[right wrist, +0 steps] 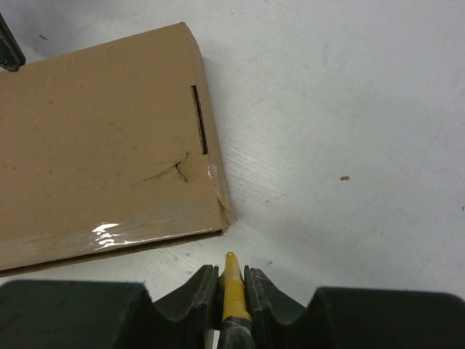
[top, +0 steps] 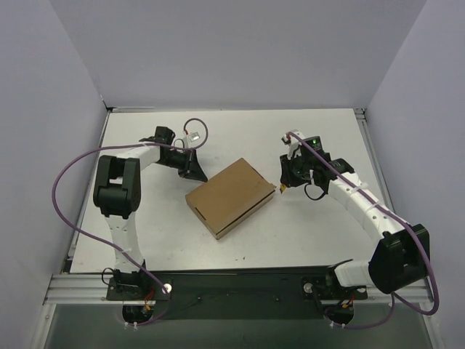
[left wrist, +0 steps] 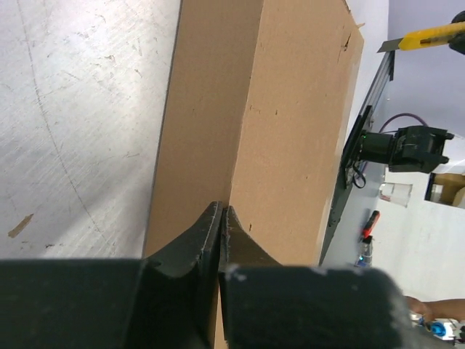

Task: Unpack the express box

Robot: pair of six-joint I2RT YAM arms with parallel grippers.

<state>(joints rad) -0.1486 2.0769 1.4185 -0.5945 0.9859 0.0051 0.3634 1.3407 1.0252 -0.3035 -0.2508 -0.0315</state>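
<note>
Scuffed white table [top: 240, 134] between pale walls [top: 232, 51], left claw [left wrist: 224, 212] together, right claw [right wrist: 231, 273] clamped on yellow cutter [right wrist: 233, 294]

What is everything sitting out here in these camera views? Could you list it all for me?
express box: one, brown cardboard, lid closed, middle of the table.
yellow cutter: one, yellow, clamped in the right gripper, tip pointing toward a corner of the box.
table: one, white, under everything.
cables: two, purple, looping at the left and right sides.
left gripper: one, black, shut, close against the box's left side.
right gripper: one, black, shut on the cutter, just right of the box.
</note>
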